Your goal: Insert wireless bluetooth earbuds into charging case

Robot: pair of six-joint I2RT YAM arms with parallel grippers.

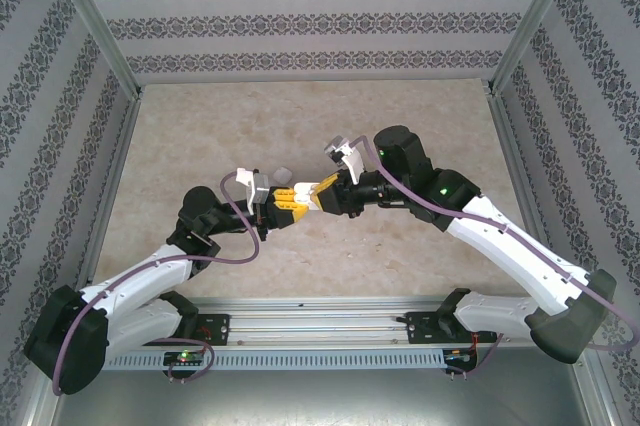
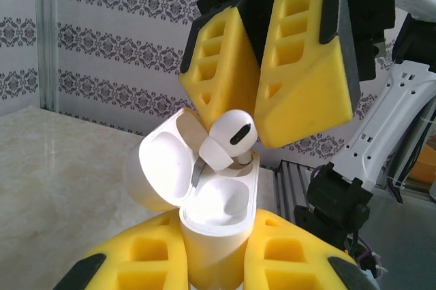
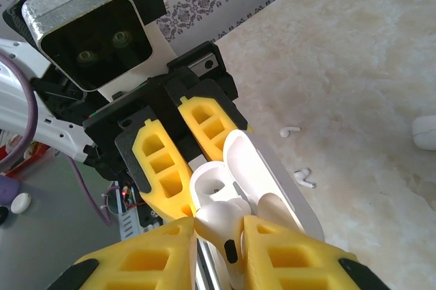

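Note:
My left gripper (image 2: 216,263) is shut on the body of the white charging case (image 2: 218,235) and holds it upright above the table, lid (image 2: 163,167) swung open. My right gripper (image 3: 219,225) comes in from the opposite side. It is part open around a white earbud (image 3: 218,222), whose head sits between the yellow fingertips. The earbud (image 2: 228,139) rests at the case's far slot with its stem down inside and its head above the rim. The near slot (image 2: 221,201) is empty. From above, both grippers meet at mid-table around the case (image 1: 304,196).
Two loose earbuds (image 3: 291,131) (image 3: 305,178) lie on the marble tabletop (image 1: 420,106) beyond the case. A second white case (image 3: 426,132) sits farther right. Patterned walls surround the table, and the metal rail (image 1: 320,311) runs along its near edge.

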